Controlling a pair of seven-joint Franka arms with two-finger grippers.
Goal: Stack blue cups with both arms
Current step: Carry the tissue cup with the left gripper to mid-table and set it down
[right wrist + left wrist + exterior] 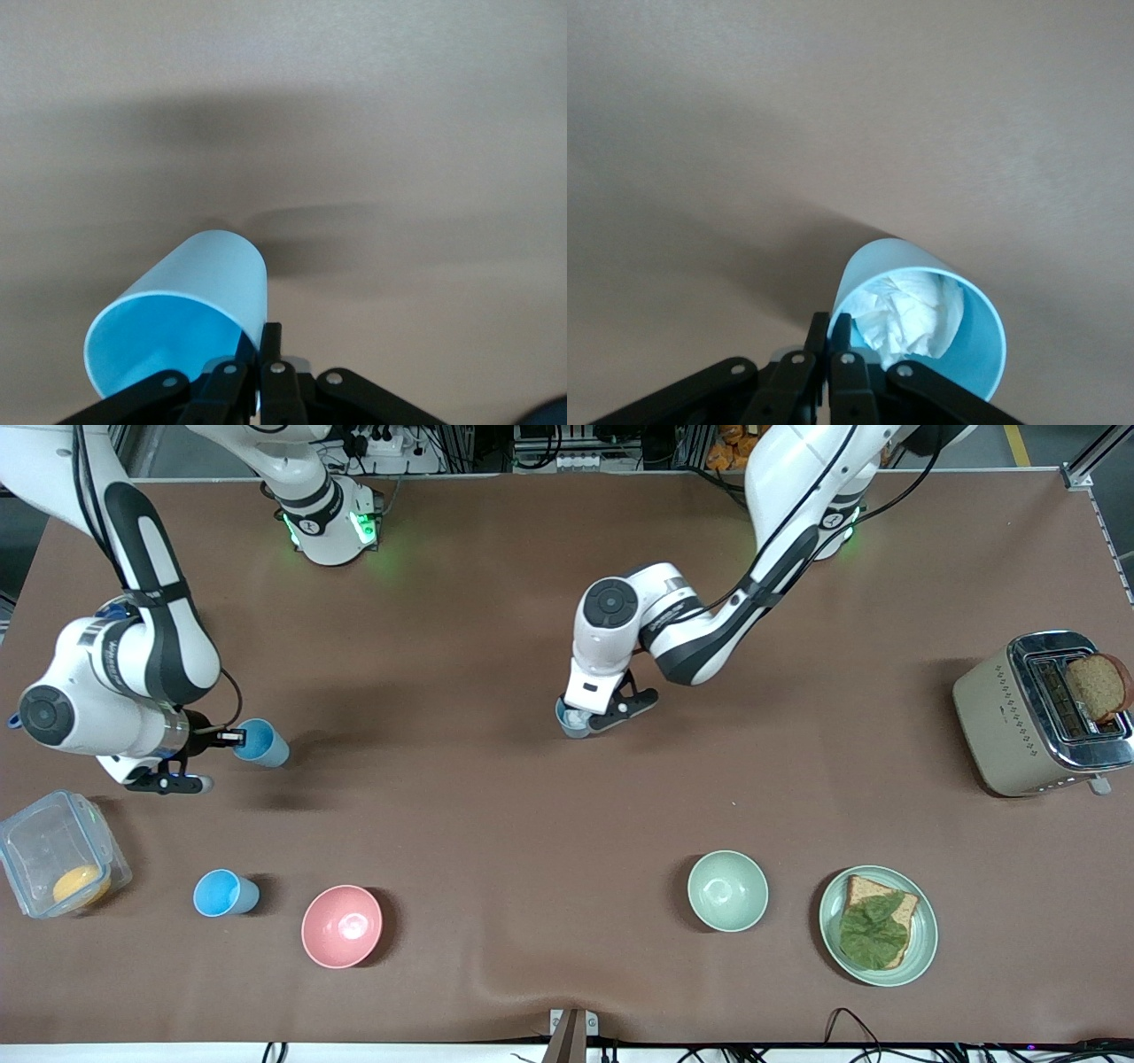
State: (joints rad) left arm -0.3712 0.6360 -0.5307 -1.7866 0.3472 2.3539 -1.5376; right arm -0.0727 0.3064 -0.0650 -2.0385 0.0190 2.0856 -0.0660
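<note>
My left gripper [578, 723] is shut on the rim of a pale-blue cup [572, 724], low over the middle of the table. In the left wrist view the cup [970, 350] is tilted, with crumpled white paper [908, 314] inside, and the fingers [817, 335] pinch its rim. My right gripper [232, 737] is shut on the rim of a second blue cup [264, 743], held tilted on its side over the right arm's end of the table. In the right wrist view this cup [199, 279] is empty, with its wall pinched between the fingers [273, 341].
A brighter sky-blue cup [226, 893] stands beside a pink bowl [342, 926] nearer the front camera. A clear container [35, 833] holds an orange thing. A green bowl [727, 890], a green plate [927, 932] with bread and a leaf, and a toaster [1001, 717] are toward the left arm's end.
</note>
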